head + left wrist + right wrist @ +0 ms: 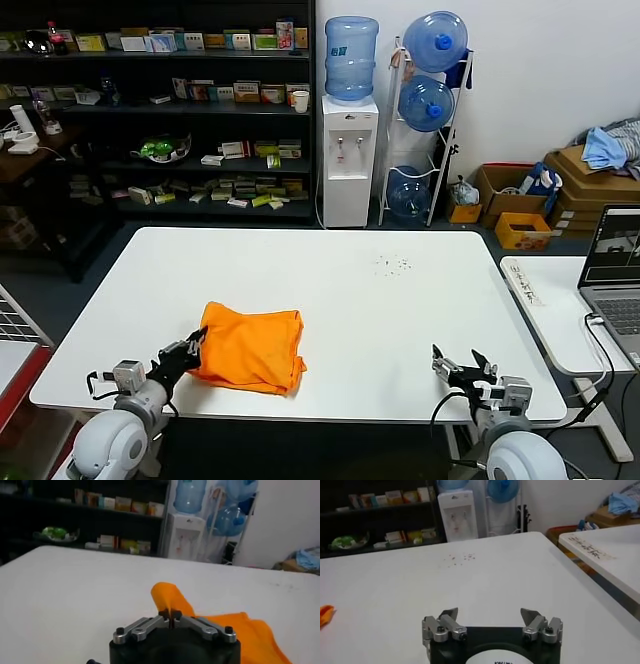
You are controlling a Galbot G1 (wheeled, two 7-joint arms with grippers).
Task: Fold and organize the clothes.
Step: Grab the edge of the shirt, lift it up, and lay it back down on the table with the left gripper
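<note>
The orange T-shirt (250, 347) lies folded into a compact bundle on the white table (330, 290), near its front left. My left gripper (197, 343) is at the bundle's left edge, shut on a fold of the orange cloth, which stands up between the jaws in the left wrist view (167, 600). No lettering shows on the shirt. My right gripper (460, 368) is open and empty, low over the table's front right, well away from the shirt. A sliver of orange shows in the right wrist view (325, 614).
A second white table (560, 310) with a laptop (615, 270) stands at the right. Shelves (160, 110), a water dispenser (348, 140) and cardboard boxes with blue cloth (605, 150) stand behind. Dark specks (393, 265) mark the table's far right.
</note>
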